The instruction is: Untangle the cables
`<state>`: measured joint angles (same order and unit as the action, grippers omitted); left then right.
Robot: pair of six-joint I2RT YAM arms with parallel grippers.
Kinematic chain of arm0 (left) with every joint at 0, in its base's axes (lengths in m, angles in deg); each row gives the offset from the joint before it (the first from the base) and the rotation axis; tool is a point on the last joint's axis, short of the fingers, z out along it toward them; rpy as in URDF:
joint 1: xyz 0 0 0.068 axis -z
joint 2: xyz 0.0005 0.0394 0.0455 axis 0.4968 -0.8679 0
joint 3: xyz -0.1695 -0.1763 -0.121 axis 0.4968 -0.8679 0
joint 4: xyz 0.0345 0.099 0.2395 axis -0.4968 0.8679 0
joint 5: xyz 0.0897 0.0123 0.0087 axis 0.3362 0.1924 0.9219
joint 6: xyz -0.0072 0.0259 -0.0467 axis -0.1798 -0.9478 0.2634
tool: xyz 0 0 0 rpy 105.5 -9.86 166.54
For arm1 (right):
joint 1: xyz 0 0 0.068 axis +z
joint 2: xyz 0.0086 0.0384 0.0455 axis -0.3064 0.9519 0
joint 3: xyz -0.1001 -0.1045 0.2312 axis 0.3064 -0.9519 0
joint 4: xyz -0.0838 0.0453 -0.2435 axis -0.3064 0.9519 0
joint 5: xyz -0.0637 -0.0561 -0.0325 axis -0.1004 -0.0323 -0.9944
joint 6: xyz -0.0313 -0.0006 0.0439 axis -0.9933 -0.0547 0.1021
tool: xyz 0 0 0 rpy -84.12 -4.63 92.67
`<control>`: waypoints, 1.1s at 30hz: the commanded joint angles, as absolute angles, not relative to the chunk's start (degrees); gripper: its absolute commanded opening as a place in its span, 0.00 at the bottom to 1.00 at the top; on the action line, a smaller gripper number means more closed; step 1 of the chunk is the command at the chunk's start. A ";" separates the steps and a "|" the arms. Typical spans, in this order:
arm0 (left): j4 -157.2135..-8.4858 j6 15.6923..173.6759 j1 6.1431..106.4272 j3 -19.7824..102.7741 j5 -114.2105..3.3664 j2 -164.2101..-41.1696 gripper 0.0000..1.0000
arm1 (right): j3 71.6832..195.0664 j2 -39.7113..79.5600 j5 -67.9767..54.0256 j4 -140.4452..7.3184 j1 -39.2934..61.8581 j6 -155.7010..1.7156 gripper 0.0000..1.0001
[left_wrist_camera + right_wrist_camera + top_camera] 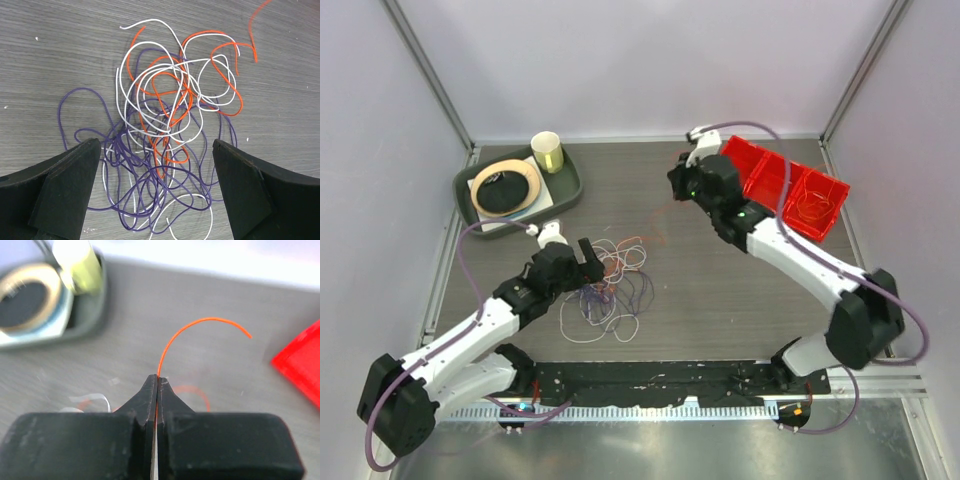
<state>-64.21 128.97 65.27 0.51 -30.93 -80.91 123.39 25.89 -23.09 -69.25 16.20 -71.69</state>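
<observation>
The cables lie in a loose tangle of orange-red, purple and white loops on the dark table, left of centre. In the left wrist view the tangle spreads between and beyond my left gripper's black fingers. My left gripper hovers just above it, wide open and holding nothing; from above it sits at the tangle's left edge. My right gripper is raised at the back, right of centre. It is shut on one orange cable, whose free end arcs out past the tips.
A green tray at the back left carries a round plate with a dark centre and a pale yellow cup. A red bin stands at the back right, close behind my right arm. Frame posts rise at both back corners.
</observation>
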 commanded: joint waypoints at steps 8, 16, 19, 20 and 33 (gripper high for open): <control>-69.92 126.18 65.12 1.49 -31.59 -83.44 1.00 | 149.44 13.90 -34.40 -59.20 16.43 -80.12 0.01; -89.09 101.93 65.29 9.22 -63.56 -86.34 1.00 | 168.56 18.29 -19.56 -47.83 16.52 -75.20 0.01; -89.28 94.46 65.38 13.09 -66.32 -91.60 1.00 | 170.94 18.82 -17.61 -46.86 16.52 -74.14 0.01; -89.27 93.75 65.38 14.92 -65.28 -93.36 1.00 | 171.20 18.74 -17.43 -47.03 16.52 -73.79 0.01; -79.27 91.90 66.00 26.97 -64.92 -110.86 0.91 | 171.21 16.10 -22.08 -45.54 16.52 -75.55 0.01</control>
